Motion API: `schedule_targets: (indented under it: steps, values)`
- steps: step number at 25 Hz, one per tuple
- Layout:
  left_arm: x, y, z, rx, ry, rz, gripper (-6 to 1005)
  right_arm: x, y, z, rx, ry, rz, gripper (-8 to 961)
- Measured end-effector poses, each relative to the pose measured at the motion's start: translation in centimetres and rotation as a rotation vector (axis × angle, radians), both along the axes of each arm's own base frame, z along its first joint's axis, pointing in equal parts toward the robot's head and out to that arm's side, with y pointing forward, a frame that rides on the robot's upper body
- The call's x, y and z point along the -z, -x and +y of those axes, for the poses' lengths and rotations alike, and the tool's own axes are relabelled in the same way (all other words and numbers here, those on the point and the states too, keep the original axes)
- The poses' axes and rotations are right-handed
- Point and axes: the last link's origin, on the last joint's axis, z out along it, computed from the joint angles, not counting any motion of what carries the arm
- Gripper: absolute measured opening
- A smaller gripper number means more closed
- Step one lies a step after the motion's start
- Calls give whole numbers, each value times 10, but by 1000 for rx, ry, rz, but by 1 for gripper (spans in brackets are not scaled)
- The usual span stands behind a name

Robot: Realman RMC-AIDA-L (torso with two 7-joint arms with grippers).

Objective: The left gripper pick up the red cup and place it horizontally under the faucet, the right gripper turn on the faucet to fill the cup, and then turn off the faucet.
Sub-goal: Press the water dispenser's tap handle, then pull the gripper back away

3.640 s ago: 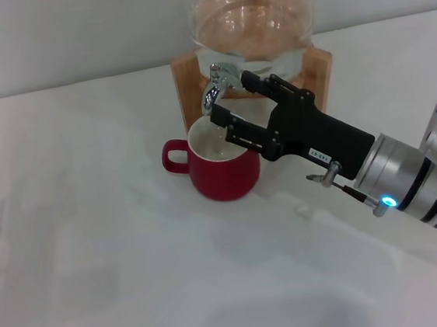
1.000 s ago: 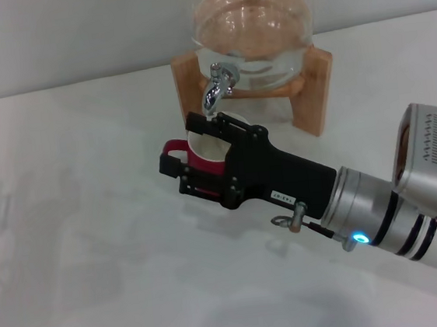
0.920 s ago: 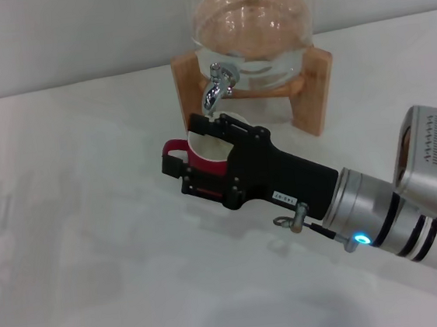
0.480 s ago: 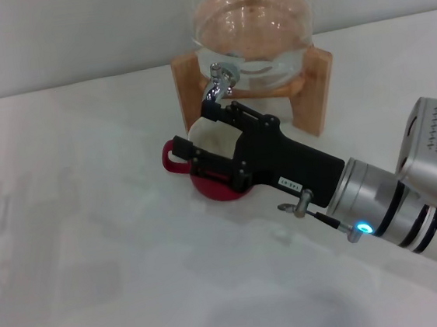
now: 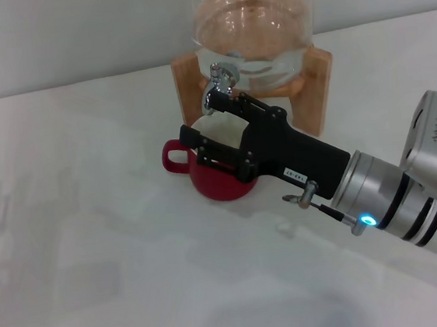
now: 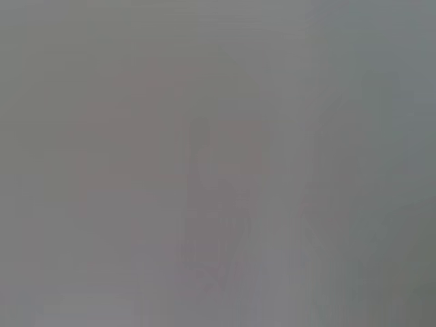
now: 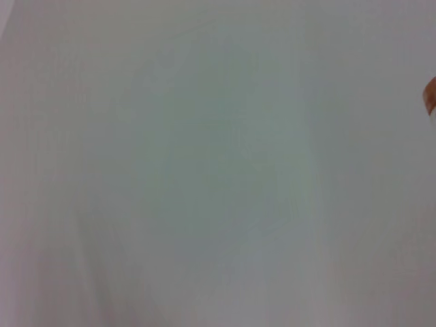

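Observation:
The red cup (image 5: 215, 186) stands upright on the white table, directly below the faucet (image 5: 217, 86), with its handle pointing left. My right gripper (image 5: 209, 121) reaches in from the lower right and hovers over the cup's mouth. Its jaws are open, the upper one just under the chrome spout and the lower one across the cup's rim, leaving much of the white inside visible. Nothing is held between them. The left gripper is out of view, and the left wrist view shows only blank grey.
The glass jar (image 5: 252, 27) sits in a wooden stand (image 5: 316, 83) at the back of the white table (image 5: 94, 247). The right arm's silver wrist (image 5: 386, 197) crosses the lower right.
The right gripper has shifted toward the jar, from in front of the cup to just below the spout. The cup has stayed in place.

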Motion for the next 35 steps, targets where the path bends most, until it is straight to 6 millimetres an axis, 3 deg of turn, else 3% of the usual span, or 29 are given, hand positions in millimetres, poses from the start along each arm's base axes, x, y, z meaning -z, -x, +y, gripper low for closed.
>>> schedule_targets:
  steps: [35]
  values:
    - [1, -4, 3, 14, 5, 4, 714, -5, -11, 5, 50, -40, -30, 781]
